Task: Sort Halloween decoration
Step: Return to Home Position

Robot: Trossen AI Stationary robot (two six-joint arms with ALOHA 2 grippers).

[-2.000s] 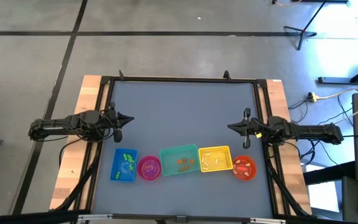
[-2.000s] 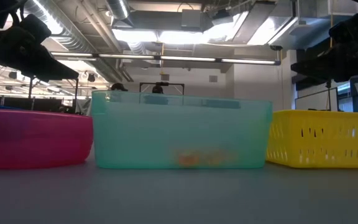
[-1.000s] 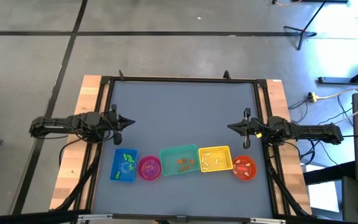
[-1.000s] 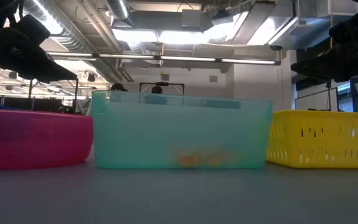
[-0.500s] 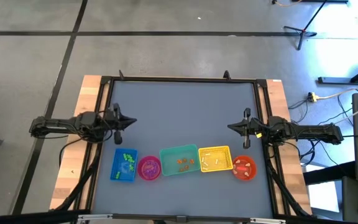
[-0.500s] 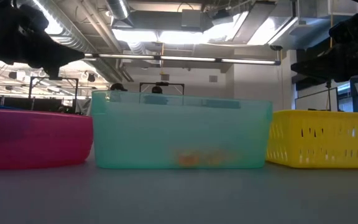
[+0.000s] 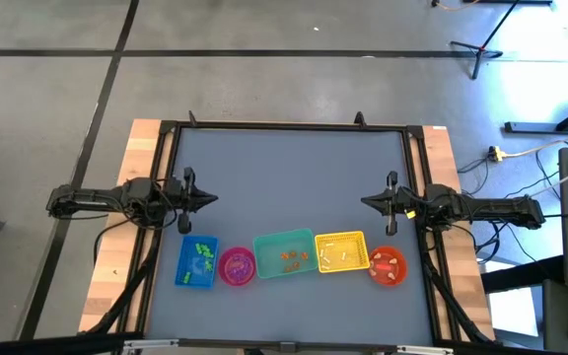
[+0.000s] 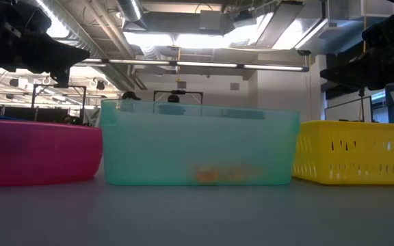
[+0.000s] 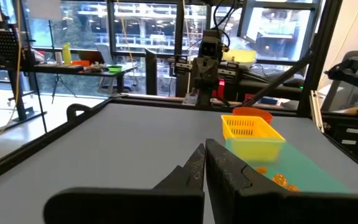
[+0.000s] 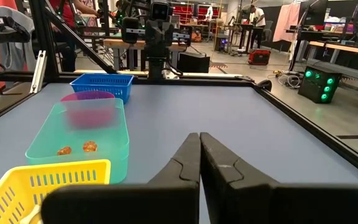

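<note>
Since two seconds ago the left gripper [image 7: 203,198] has swung its tip slightly toward the worktop's middle, while the right gripper [image 7: 368,202] has held its place. They sit at the 9 and 3 o'clock edges of the grey-blue worktop [image 7: 284,168]. The left fingers [image 9: 225,169] and right fingers [image 10: 219,165] are pressed together. From the centre to the black frame [image 7: 284,125] at 12 o'clock the surface lies open. Tiny Halloween trinkets [image 7: 290,259] lie in the 6 o'clock row: blue mesh basket [image 7: 179,264], pink round bowl [image 7: 236,281], teal translucent tub [image 7: 284,235], yellow mesh basket [image 7: 341,236], orange round bowl [image 7: 402,268]. All of them are apart from both pairs of fingers.
</note>
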